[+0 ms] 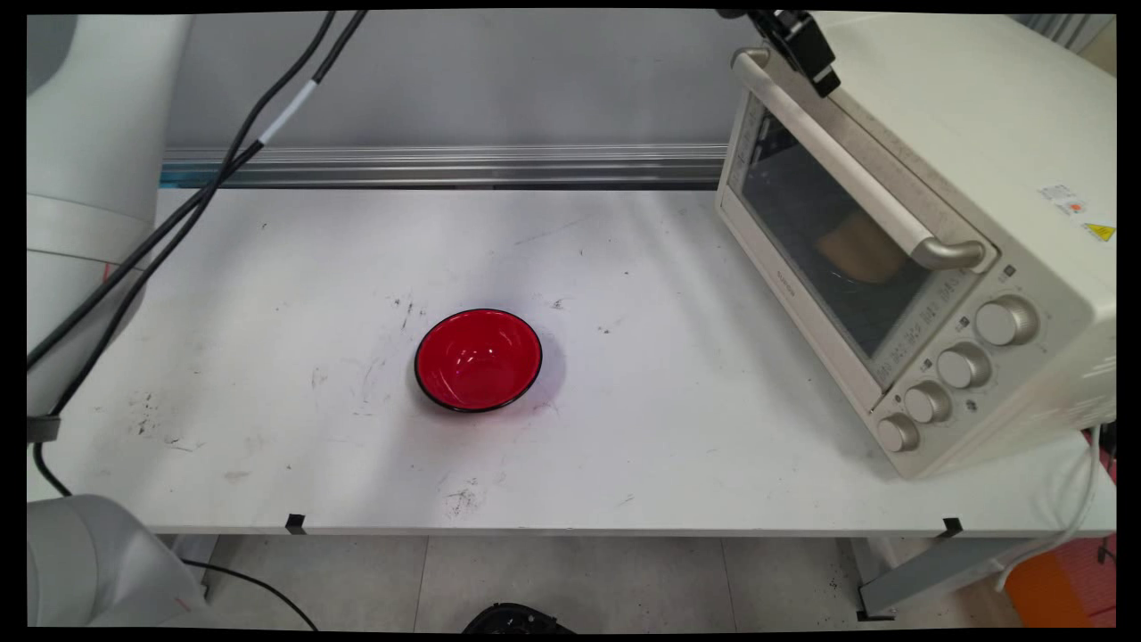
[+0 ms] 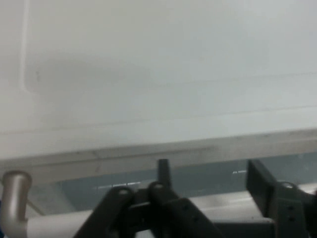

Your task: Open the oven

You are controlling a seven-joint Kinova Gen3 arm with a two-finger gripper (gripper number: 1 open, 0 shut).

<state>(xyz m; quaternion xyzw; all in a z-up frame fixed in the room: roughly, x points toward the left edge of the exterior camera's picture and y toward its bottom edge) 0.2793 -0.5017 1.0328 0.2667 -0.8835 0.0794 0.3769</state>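
White table [image 1: 267,446], scuffed; a glossy red bowl with a black rim [image 1: 479,359] sits mid-table. My black gripper [image 1: 807,49], fingers spread, reaches over the cream toaster oven's [image 1: 980,178] door handle [image 1: 856,169]; pads could slip off it, I judge.

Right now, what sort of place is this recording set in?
Probably a robotics lab bench staged as a kitchen: a marked white table with an aluminium rail behind it, holding a toaster oven and a red bowl.
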